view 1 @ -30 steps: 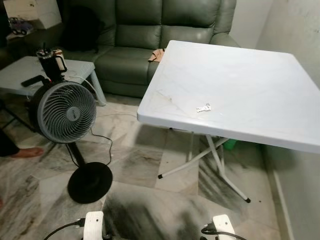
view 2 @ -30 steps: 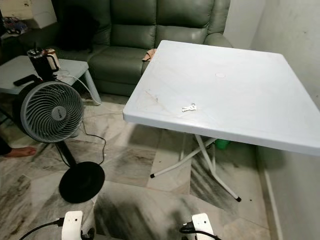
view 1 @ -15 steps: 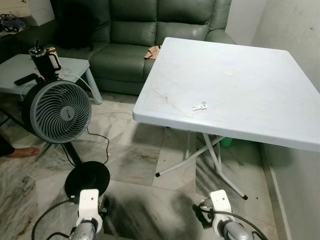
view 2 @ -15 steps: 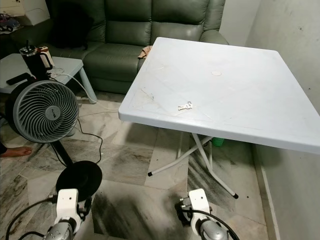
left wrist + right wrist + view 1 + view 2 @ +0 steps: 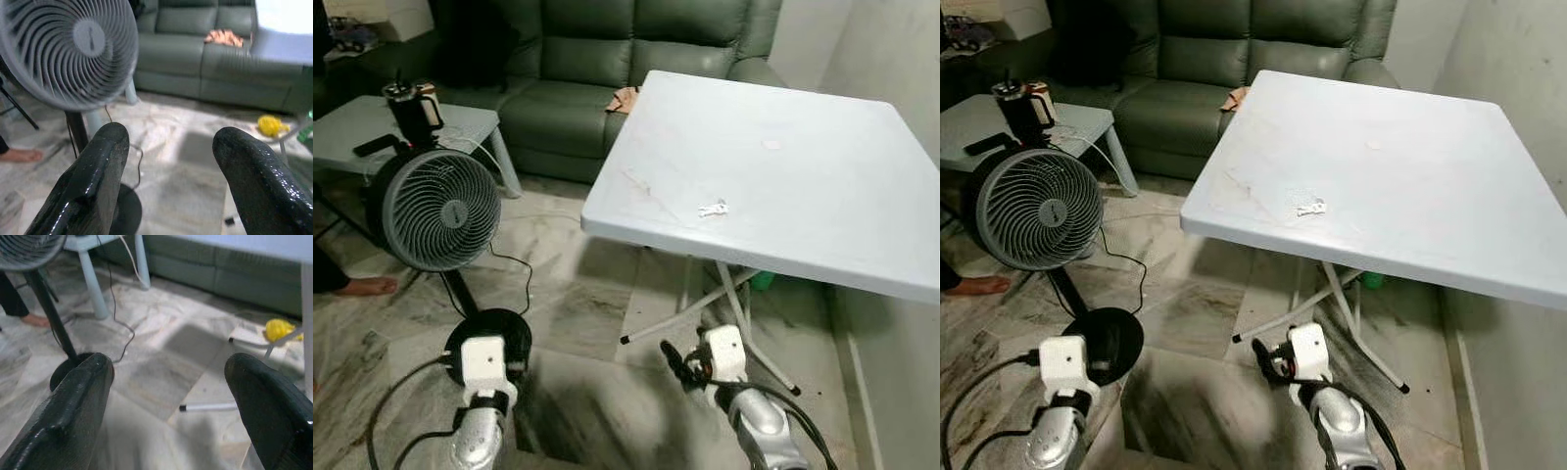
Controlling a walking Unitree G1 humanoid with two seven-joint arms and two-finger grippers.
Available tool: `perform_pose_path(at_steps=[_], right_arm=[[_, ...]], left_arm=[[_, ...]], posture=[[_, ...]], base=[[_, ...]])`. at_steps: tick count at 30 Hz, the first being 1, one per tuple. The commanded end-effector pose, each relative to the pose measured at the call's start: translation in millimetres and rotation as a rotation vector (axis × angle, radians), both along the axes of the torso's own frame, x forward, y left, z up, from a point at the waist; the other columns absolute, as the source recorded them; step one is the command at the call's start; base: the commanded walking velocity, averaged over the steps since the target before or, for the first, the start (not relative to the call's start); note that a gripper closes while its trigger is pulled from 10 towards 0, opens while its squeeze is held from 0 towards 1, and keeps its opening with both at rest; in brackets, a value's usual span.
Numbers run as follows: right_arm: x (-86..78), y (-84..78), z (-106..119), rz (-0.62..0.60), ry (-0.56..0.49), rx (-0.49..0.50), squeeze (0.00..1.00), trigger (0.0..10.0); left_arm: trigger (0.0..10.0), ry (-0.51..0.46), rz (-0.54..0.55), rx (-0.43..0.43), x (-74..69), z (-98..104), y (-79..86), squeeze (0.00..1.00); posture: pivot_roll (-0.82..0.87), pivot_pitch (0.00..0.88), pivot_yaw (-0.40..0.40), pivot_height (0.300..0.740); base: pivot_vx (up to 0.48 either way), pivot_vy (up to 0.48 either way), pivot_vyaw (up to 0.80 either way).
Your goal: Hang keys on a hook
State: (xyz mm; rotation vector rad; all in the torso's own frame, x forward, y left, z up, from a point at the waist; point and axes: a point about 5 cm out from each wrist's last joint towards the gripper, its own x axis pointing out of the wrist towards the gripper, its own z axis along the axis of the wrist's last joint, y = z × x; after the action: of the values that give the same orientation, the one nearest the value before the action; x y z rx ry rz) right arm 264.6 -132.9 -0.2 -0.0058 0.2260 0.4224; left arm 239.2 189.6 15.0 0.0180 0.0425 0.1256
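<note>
The keys (image 5: 712, 210) lie on the white desk (image 5: 822, 127) near its front edge. Both wrist views show a yellow object (image 5: 279, 328) on the floor under the desk. The left tool (image 5: 168, 147) and right tool (image 5: 168, 374) hang low, fingers spread, empty.

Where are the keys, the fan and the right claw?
keys (image 5: 712, 210), left eye view, middle of the bunch on the table
fan (image 5: 443, 210), left eye view, centre of its grille
right claw (image 5: 168, 396), right wrist view, midway between its fingertips
</note>
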Motion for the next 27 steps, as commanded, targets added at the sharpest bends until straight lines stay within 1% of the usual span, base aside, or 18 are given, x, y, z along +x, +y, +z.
perform_pose_path(at_steps=[1,2,3,4,6,7,8,9,10,13,14,17,20,21,25,26,27], right_arm=[[1.0,0.2,3,0.008,-0.016,0.005,0.00,10.0],[0.9,0.2,3,0.009,-0.016,0.005,0.00,10.0],[13.3,1.3,21,0.016,-0.096,0.031,0.00,10.0],[16.5,1.6,26,0.018,-0.119,0.038,0.00,10.0],[18.0,1.8,29,0.020,-0.130,0.042,0.00,10.0],[22.1,2.1,37,0.023,-0.164,0.047,0.00,10.0],[29.8,2.7,53,0.027,-0.234,0.055,0.00,10.0],[33.9,3.3,64,0.027,-0.274,0.063,0.00,10.0],[33.9,3.3,64,0.027,-0.274,0.063,0.00,10.0],[36.1,3.7,74,0.028,-0.307,0.070,0.00,10.0],[37.5,4.4,82,0.027,-0.331,0.082,0.00,10.0],[39.5,5.4,92,0.020,-0.361,0.080,0.00,10.0],[38.8,5.6,98,0.016,-0.371,0.082,0.00,10.0],[37.6,5.0,100,0.009,-0.372,0.083,0.00,10.0],[35.9,3.8,101,-0.001,-0.366,0.087,0.00,10.0],[33.7,2.8,101,-0.009,-0.357,0.092,0.00,10.0],[32.6,2.2,101,-0.017,-0.349,0.095,0.00,10.0]], left_arm=[[10.0,0.013,0.002,-0.007,-1.2,-1,0.3,0.00],[10.0,0.013,0.002,-0.007,-1.5,-1,0.2,0.00],[10.0,-0.057,-0.005,-0.032,10.9,22,2.5,0.00],[10.0,-0.077,-0.009,-0.039,13.9,28,3.0,0.00],[10.0,-0.087,-0.010,-0.042,15.0,32,3.1,0.00],[10.0,-0.095,-0.017,-0.058,18.9,39,3.8,0.00],[10.0,-0.124,-0.035,-0.065,26.6,56,3.8,0.00],[10.0,-0.152,-0.051,-0.071,31.5,69,2.7,0.00],[10.0,-0.152,-0.051,-0.071,31.5,69,2.7,0.00],[10.0,-0.176,-0.060,-0.061,34.6,84,1.7,0.00],[10.0,-0.187,-0.063,-0.080,37.1,94,0.6,0.00],[10.0,-0.199,-0.063,-0.079,38.2,105,-0.9,0.00],[10.0,-0.186,-0.075,-0.084,35.4,108,-2.8,0.00],[10.0,-0.167,-0.077,-0.084,32.8,108,-3.7,0.00],[10.0,-0.148,-0.081,-0.088,28.9,106,-4.9,0.00],[10.0,-0.118,-0.093,-0.107,24.5,101,-6.1,0.00],[10.0,-0.100,-0.090,-0.103,22.2,98,-5.8,0.00]], posture=[[-0.06,0.001,-0.027,0.740],[-0.06,0.001,-0.027,0.740],[-0.06,0.001,-0.031,0.740],[-0.06,0.001,-0.031,0.740],[-0.06,0.001,-0.031,0.740],[-0.06,0.000,-0.027,0.740],[-0.06,0.000,-0.025,0.740],[-0.06,0.000,-0.025,0.740],[-0.06,0.000,-0.025,0.740],[-0.07,0.002,-0.024,0.740],[-0.07,0.005,-0.023,0.740],[-0.07,0.009,-0.022,0.740],[-0.07,0.012,-0.022,0.740],[-0.07,0.016,-0.023,0.740],[-0.06,0.020,-0.022,0.740],[-0.06,0.019,-0.023,0.740],[-0.07,0.021,-0.023,0.740]], base=[[0.000,0.000,0.00],[0.000,0.000,0.00],[0.000,0.000,0.00],[0.000,0.000,0.00],[0.000,0.000,0.00],[0.000,0.000,0.00],[0.000,0.000,0.00],[0.000,0.000,0.00],[0.000,0.000,0.00],[0.000,0.000,0.00],[0.000,0.000,0.00],[0.000,0.000,0.00],[0.000,0.000,0.00],[0.000,0.000,0.00],[0.000,0.000,0.00],[0.000,0.000,0.00],[0.000,0.000,0.00]])
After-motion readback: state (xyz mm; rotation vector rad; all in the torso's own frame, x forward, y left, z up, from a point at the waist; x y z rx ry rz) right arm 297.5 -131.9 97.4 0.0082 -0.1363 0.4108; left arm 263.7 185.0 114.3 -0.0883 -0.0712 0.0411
